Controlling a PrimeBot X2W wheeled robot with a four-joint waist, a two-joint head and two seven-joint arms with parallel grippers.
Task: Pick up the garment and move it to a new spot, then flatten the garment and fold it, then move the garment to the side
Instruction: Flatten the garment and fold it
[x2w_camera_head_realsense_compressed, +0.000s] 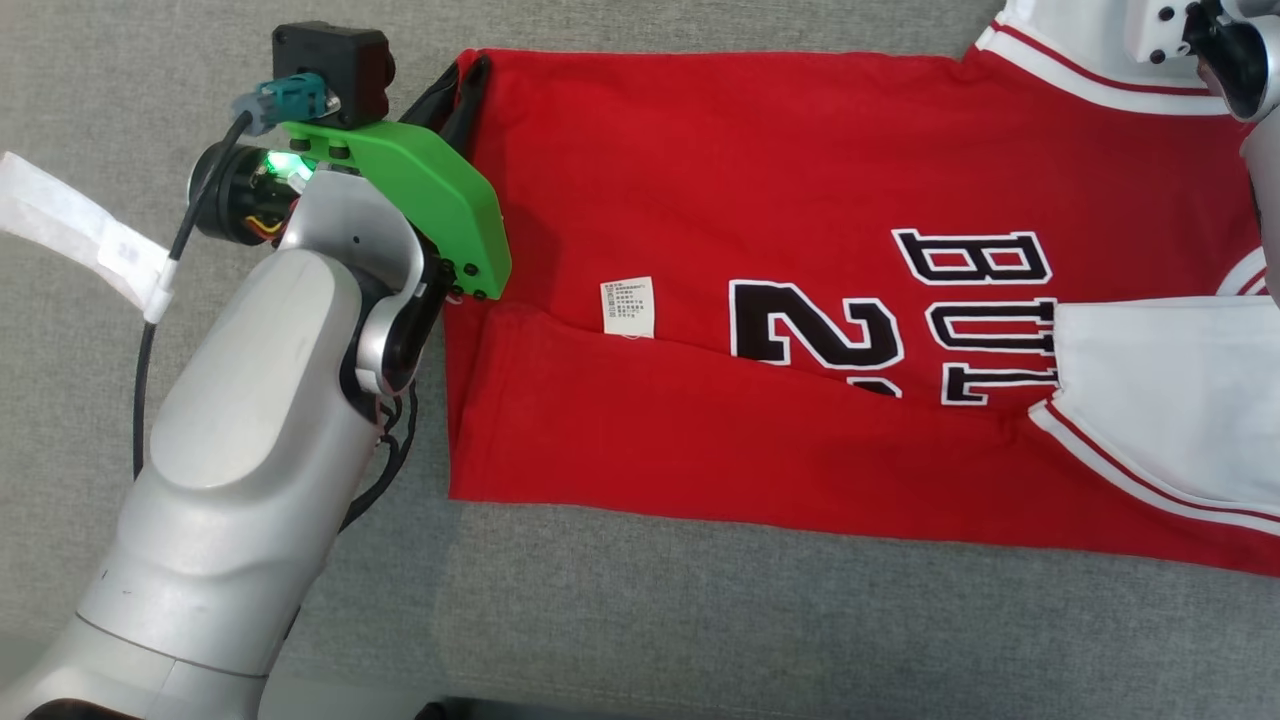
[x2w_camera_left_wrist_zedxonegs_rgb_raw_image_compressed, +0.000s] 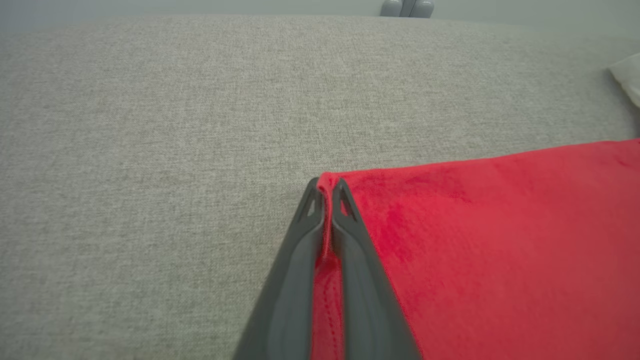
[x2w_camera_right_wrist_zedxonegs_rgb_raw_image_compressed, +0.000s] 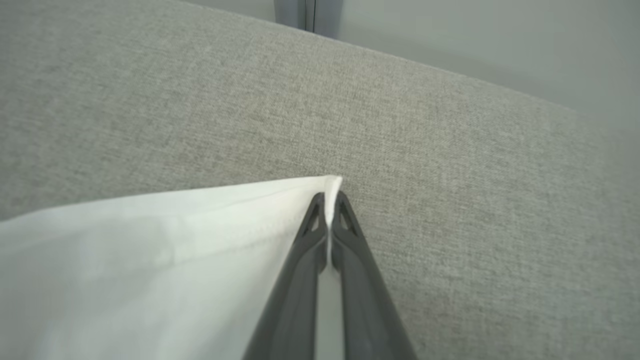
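The garment is a red jersey with white sleeves and black lettering, spread flat across the grey cushion, its near long edge folded over the middle. My left gripper is shut on the jersey's far left red corner; in the left wrist view the red hem sits pinched between the two dark fingers. My right gripper is shut on a corner of the white sleeve fabric; in the head view only its wrist housing appears at the top right, above the white sleeve.
The grey fabric surface stretches all round the jersey. A white label strip hangs from my left arm's cable at the far left. A grey wall and a post stand behind the cushion's far edge.
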